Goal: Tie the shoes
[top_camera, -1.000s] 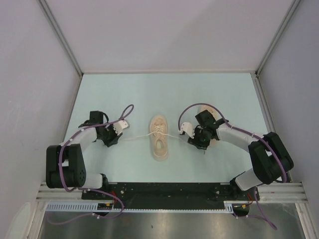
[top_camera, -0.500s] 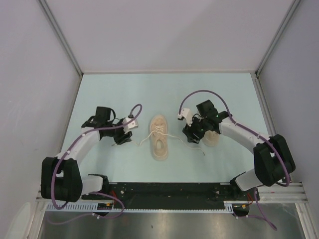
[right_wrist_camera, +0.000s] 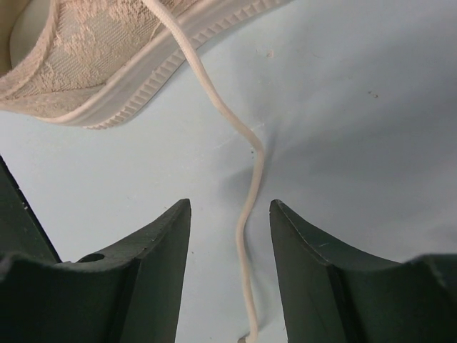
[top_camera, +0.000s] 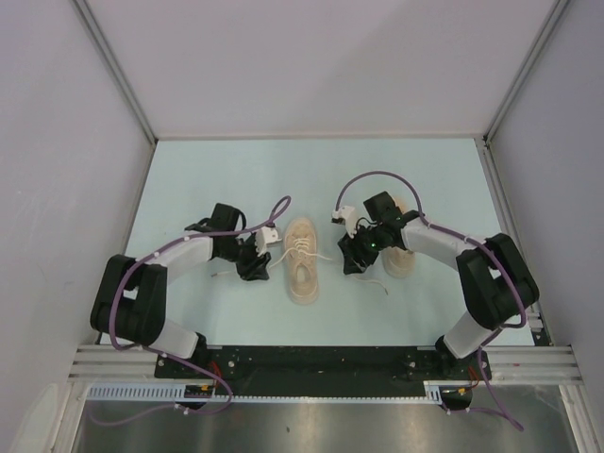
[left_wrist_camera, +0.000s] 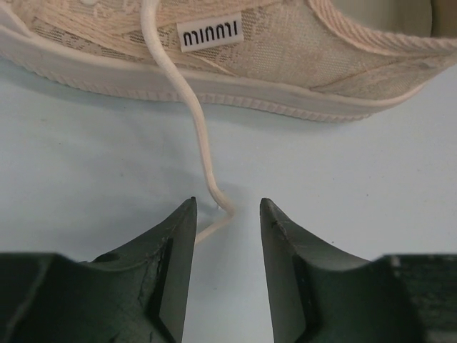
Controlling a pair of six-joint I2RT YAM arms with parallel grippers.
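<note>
Top external shows the left gripper (top_camera: 253, 267), jaws parted, just left of the middle shoe (top_camera: 302, 264) on the table (top_camera: 311, 179). A lace (left_wrist_camera: 203, 143) lies loose between its fingers. The shoe lies lengthwise, toe pointing far. The right gripper (top_camera: 351, 260), likewise parted around the other lace (right_wrist_camera: 250, 164), partly hides the second shoe (top_camera: 400, 264).

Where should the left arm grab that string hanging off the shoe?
Probably the loose end of the lace, at the little kink lying on the table. Come from the side away from the shoe: the lace lies between the left gripper's open fingers there, clear of the sole.
</note>
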